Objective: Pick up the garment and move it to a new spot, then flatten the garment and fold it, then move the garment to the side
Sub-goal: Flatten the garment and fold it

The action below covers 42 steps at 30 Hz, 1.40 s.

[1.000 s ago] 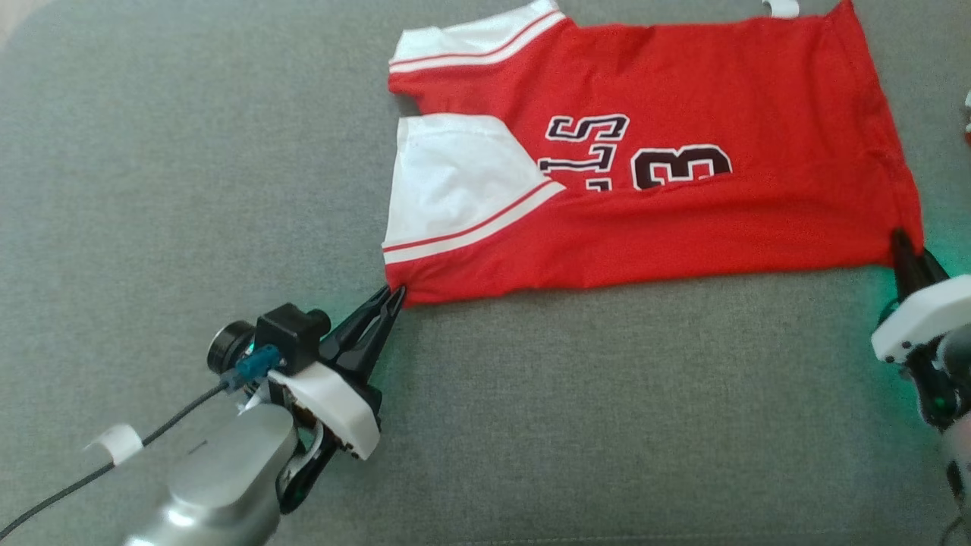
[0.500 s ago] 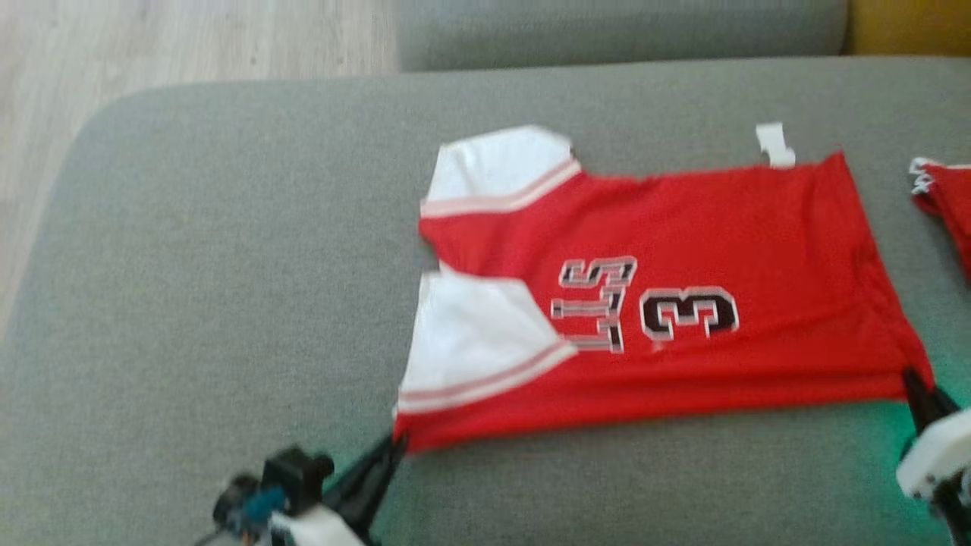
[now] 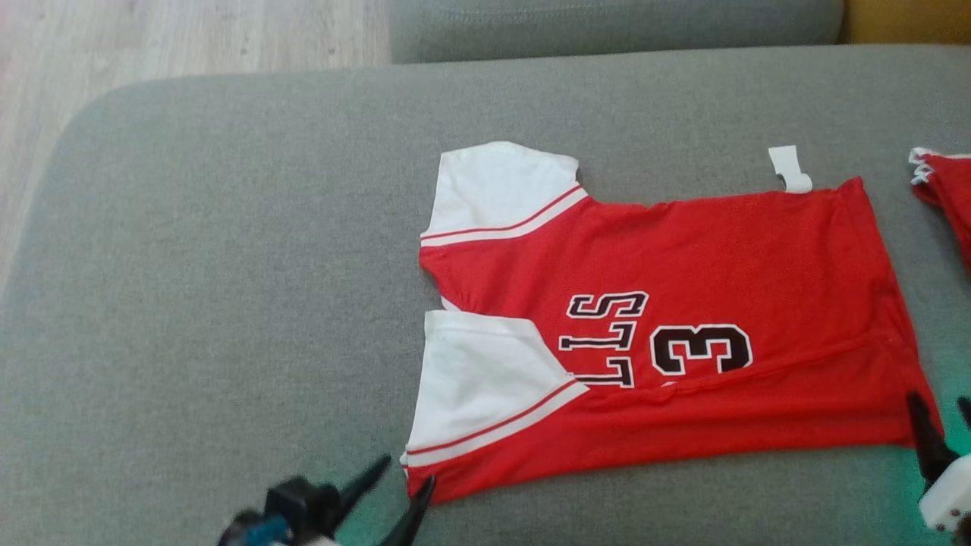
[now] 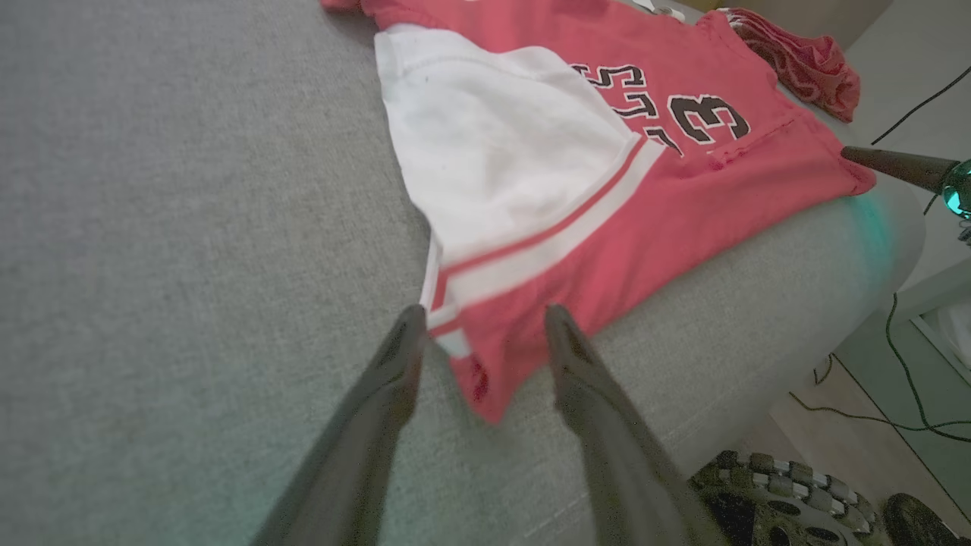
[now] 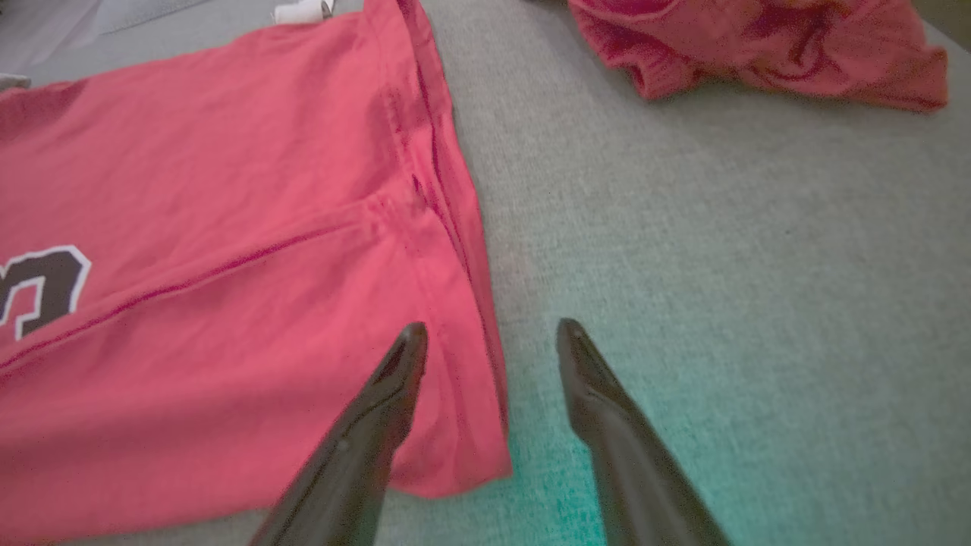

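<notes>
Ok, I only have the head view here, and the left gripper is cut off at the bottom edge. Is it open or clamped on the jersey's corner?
Observer: Open. In the left wrist view the left gripper has its fingers apart, with a corner of the jersey lying between them.
Operator: And the right one?
Observer: Open too. The right gripper straddles the hem corner: one finger over red fabric, the other over bare sofa.
Operator: The red thing at the right edge?
Observer: A second garment, crumpled, apart from the jersey.
</notes>
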{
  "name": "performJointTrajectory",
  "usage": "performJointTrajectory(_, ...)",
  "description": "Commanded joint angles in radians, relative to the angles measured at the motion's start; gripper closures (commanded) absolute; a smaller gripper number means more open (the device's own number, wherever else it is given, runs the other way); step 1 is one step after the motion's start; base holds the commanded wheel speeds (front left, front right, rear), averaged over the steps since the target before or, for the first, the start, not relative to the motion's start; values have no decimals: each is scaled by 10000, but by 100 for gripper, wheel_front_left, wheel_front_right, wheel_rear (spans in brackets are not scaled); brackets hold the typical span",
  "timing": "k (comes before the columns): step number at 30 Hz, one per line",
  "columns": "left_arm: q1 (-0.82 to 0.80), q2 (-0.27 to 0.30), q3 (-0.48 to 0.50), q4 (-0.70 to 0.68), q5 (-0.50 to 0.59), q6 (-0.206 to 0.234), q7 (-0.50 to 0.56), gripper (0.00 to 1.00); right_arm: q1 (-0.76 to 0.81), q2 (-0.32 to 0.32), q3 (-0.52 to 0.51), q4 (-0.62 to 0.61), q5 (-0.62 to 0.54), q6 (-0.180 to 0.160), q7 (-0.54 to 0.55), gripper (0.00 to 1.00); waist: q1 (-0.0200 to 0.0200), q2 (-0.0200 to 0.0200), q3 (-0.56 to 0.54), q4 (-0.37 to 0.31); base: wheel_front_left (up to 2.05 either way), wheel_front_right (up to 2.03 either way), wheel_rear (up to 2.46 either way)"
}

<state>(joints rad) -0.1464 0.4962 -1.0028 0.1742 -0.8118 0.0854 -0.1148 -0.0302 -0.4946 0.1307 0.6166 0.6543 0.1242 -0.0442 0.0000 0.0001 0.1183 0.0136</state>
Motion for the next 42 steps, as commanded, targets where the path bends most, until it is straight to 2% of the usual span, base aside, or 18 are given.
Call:
performJointTrajectory(1,-700,436,487,-444,14,49,10,0,-58,-455,-98,-429,-160,65,-172,0,0,-1,164,-27,0,0,0)
performJointTrajectory(5,-1857,1034,1043,-1034,135,-93,301,0,-205,-477,-488,-950,-569,65,-201,0,0,-1,648,-115,0,0,0)
performJointTrajectory(8,-3300,1423,1475,-1385,256,-466,831,0,-450,-407,-708,-1397,-851,65,-98,0,0,-1,1156,-261,0,0,0)
performJointTrajectory(13,-5706,1328,1878,-996,-372,-1480,2357,0,-1075,-69,-837,-2068,-1402,65,55,0,0,-1,2053,-729,0,0,0)
performJointTrajectory(19,-7635,902,1821,840,-1410,-2003,4201,0,-1621,372,-758,-2546,-1832,65,167,0,0,-1,2700,-1333,0,0,0)
performJointTrajectory(25,-8646,726,1600,2208,-2355,-2142,5434,0,-1874,591,-714,-2701,-1996,65,177,0,0,-1,2998,-1808,0,0,0)
performJointTrajectory(31,-9173,747,1238,2844,-3058,-2157,6347,0,-2054,729,-644,-2693,-2068,65,80,0,0,-1,3293,-2159,0,0,0)
performJointTrajectory(39,-9815,877,846,3275,-3080,-2159,6305,0,-2331,911,-598,-2593,-2160,65,-60,0,0,-1,3685,-2429,0,0,0)
performJointTrajectory(42,-9901,861,792,3285,-3411,-2160,6318,0,-2367,965,-645,-2520,-2197,65,-77,0,0,-1,3743,-2478,0,0,0)
